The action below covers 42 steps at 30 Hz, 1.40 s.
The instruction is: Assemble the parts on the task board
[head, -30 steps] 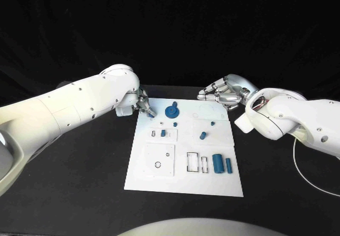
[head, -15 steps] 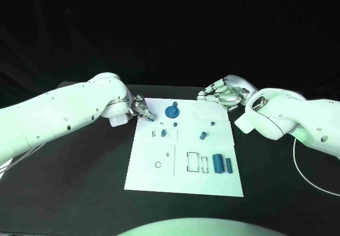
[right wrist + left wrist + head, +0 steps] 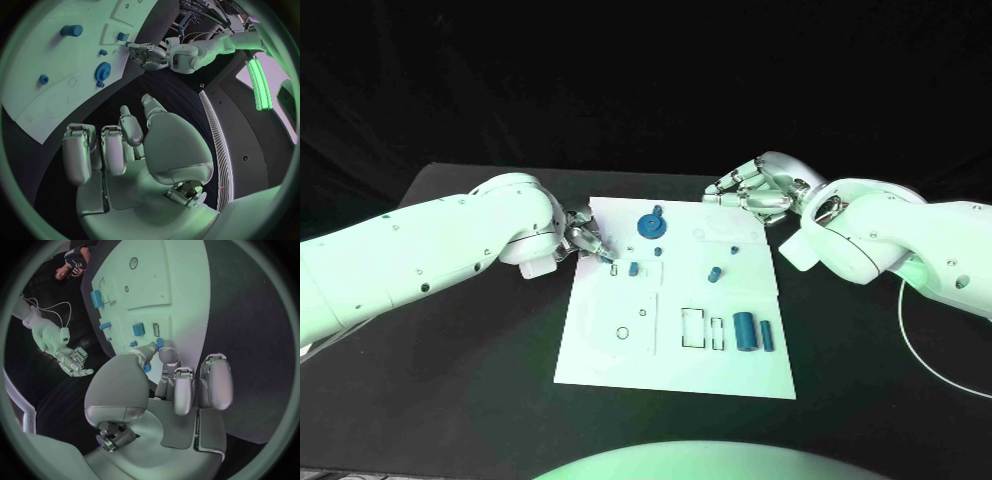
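Blue parts lay scattered over the white task board (image 3: 678, 375), which sat in the middle of the black table (image 3: 459, 380): a gear (image 3: 651, 226) toward twelve o'clock, a small peg (image 3: 714, 274) near the centre, and two cylinders (image 3: 754, 333) lying side by side toward four o'clock, probably waiting for the outlined slots beside them. The left robot hand (image 3: 583, 240) reached in from nine o'clock and hung at the board's left edge. In the left wrist view its thumb and a fingertip (image 3: 164, 351) were drawn together on a small blue piece (image 3: 160, 343), the other fingers curled alongside, so it appeared to hold that part in a pinch, a grip that would suit lowering something so small into a recess. Just past those fingertips, toward three o'clock, lay a small blue block (image 3: 633, 269) beside a little outlined slot (image 3: 613, 270), likely the spot being approached. The right robot hand (image 3: 753, 192) hovered off the board's far right corner, at about one o'clock, fingers apart and loosely bent with nothing in them, seemingly kept clear so the left could work.
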Tool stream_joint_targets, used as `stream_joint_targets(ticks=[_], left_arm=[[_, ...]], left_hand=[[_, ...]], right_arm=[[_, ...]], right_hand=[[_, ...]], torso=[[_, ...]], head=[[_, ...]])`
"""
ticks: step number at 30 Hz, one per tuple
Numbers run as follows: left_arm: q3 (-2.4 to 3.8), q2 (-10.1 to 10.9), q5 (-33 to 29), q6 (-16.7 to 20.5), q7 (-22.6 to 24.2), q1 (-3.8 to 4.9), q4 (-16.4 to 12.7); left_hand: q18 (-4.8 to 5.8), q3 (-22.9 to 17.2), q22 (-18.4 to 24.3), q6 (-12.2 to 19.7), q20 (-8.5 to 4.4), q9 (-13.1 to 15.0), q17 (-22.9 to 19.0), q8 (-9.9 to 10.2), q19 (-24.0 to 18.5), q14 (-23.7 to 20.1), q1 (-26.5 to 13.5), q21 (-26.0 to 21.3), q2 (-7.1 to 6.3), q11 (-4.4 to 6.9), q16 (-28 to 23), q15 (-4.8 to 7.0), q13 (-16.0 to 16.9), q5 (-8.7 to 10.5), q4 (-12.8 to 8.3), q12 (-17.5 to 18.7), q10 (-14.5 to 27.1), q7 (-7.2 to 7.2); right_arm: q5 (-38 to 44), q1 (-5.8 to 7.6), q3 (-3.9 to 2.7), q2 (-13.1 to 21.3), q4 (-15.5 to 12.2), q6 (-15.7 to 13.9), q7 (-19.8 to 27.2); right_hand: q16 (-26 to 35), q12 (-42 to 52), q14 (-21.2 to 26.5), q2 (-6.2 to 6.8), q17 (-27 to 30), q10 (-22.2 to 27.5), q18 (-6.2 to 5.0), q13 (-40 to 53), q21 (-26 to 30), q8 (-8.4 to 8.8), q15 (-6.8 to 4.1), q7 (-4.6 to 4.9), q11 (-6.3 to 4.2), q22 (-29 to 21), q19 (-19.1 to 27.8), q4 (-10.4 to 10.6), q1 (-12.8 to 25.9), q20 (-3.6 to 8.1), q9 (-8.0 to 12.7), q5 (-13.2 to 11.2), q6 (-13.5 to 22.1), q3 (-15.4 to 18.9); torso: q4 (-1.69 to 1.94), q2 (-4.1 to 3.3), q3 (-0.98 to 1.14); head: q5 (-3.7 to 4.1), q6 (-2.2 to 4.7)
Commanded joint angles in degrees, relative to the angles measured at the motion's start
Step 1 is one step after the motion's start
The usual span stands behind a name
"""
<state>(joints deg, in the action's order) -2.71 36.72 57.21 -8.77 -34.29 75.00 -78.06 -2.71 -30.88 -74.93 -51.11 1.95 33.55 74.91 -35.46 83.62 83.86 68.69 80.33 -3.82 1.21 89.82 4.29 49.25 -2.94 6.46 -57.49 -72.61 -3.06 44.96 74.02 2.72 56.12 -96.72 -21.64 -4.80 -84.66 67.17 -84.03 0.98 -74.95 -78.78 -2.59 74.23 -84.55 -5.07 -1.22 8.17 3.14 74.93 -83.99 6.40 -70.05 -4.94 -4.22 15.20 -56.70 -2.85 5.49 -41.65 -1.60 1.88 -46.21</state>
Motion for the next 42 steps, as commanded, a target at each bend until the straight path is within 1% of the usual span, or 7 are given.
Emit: stream_joint_targets(ticks=[1,5,7,11,25,34,42], left_arm=[[-0.07,0.04,2.24,-2.31,1.59,-0.18,-0.48],[-0.12,0.11,3.32,-3.57,2.28,-0.28,-0.80],[-0.13,0.13,3.69,-4.31,2.54,-0.31,-0.89],[-0.14,0.16,4.03,-5.32,2.81,-0.34,-1.06],[-0.13,0.19,4.63,-6.73,3.40,-0.46,-1.81],[-0.13,-0.14,5.27,-7.49,3.21,-0.48,-1.62],[-0.13,-0.50,5.31,-7.81,2.63,-0.48,-1.45]], left_hand=[[-0.25,-8.12,-4.20,-0.44,0.08,-0.02,15.09,-0.24,0.68,6.14,-0.20,0.21,-0.35,-0.03,0.18,0.03,0.21,-0.25,-7.75,-0.44,-0.48,0.03],[-0.17,-8.66,-4.51,-1.03,0.07,-0.34,15.09,-0.14,0.83,6.14,-0.49,0.43,-0.96,0.05,0.18,0.04,0.52,-0.66,-8.24,-0.70,-1.11,0.12],[-0.15,-8.80,-4.61,-1.22,0.06,-0.46,15.09,-0.07,0.88,6.14,-0.58,0.50,-1.13,0.08,0.18,0.05,0.53,-0.83,-8.38,-0.68,-1.27,0.15],[-0.13,-8.96,-4.69,-1.47,0.04,-0.65,15.09,0.07,0.92,6.14,-0.68,0.55,-1.35,0.11,0.18,0.07,0.56,-1.00,-8.58,-0.67,-1.51,0.18],[-0.11,-9.28,-4.82,-1.91,0.01,-1.01,15.09,0.35,0.98,6.14,-0.80,0.62,-1.63,0.17,0.18,0.11,0.63,-1.46,-8.92,-0.66,-1.90,0.22],[-0.08,-9.41,-4.91,-2.11,0.00,-1.16,15.09,0.48,1.03,6.14,-0.85,0.69,-1.75,0.19,0.18,0.12,0.66,-1.65,-9.07,-0.64,-2.07,0.24],[-0.07,-9.53,-4.97,-2.32,-0.02,-1.31,15.09,0.58,1.05,6.14,-1.03,0.72,-1.73,0.19,0.18,0.13,0.85,-1.91,-9.06,-0.76,-2.29,0.24]], right_arm=[[0.21,-0.09,0.01,-0.02,-0.04,0.92,0.00],[0.21,-0.14,0.02,-0.04,-0.03,0.95,0.02],[0.21,-0.16,0.02,-0.05,-0.02,0.96,0.03],[0.21,-0.20,0.02,-0.05,-0.01,0.97,0.03],[0.21,-0.26,0.02,-0.05,-0.01,1.07,0.02],[0.21,-0.28,0.02,-0.03,-0.04,1.10,0.01],[0.21,-0.28,0.02,0.02,-0.09,1.08,0.01]], right_hand=[[0.23,0.10,-3.90,-0.54,-4.91,0.28,0.10,0.01,0.20,-0.10,0.00,-0.06,-0.02,3.78,-0.51,-0.06,-0.25,0.14,0.00,0.12,0.34,0.39],[0.23,0.10,-3.90,-0.54,-4.91,0.28,0.10,0.01,0.20,-0.10,0.00,-0.06,-0.02,3.78,-0.51,-0.06,-0.25,0.14,0.00,0.12,0.34,0.39],[0.23,0.10,-3.90,-0.54,-4.91,0.28,0.10,0.01,0.20,-0.10,0.00,-0.06,-0.02,3.78,-0.51,-0.06,-0.25,0.14,0.00,0.12,0.34,0.39],[0.23,0.10,-3.90,-0.54,-4.91,0.28,0.10,0.01,0.20,-0.10,0.00,-0.06,-0.02,3.78,-0.51,-0.06,-0.25,0.14,0.00,0.12,0.34,0.39],[0.23,0.10,-3.90,-0.54,-4.91,0.28,0.10,0.01,0.20,-0.10,0.00,-0.06,-0.02,3.78,-0.51,-0.06,-0.25,0.14,0.00,0.12,0.34,0.39],[0.23,0.10,-3.90,-0.54,-4.91,0.28,0.10,0.01,0.20,-0.10,0.00,-0.06,-0.02,3.78,-0.51,-0.06,-0.25,0.14,0.00,0.12,0.34,0.39],[0.23,0.10,-3.90,-0.54,-4.91,0.28,0.10,0.01,0.20,-0.10,0.00,-0.06,-0.02,3.78,-0.51,-0.06,-0.25,0.14,0.00,0.12,0.34,0.39]], torso=[[-0.05,-0.08,0.03],[-0.08,-0.10,0.08],[-0.06,-0.09,0.06],[-0.07,-0.09,0.11],[-0.08,-0.09,0.14],[-0.06,-0.06,0.14],[-0.04,-0.06,0.14]], head=[[-0.14,-0.10],[-0.26,-0.19],[-0.27,-0.25],[-0.28,-0.40],[-0.22,-0.48],[-0.29,-0.71],[-0.27,-0.73]])
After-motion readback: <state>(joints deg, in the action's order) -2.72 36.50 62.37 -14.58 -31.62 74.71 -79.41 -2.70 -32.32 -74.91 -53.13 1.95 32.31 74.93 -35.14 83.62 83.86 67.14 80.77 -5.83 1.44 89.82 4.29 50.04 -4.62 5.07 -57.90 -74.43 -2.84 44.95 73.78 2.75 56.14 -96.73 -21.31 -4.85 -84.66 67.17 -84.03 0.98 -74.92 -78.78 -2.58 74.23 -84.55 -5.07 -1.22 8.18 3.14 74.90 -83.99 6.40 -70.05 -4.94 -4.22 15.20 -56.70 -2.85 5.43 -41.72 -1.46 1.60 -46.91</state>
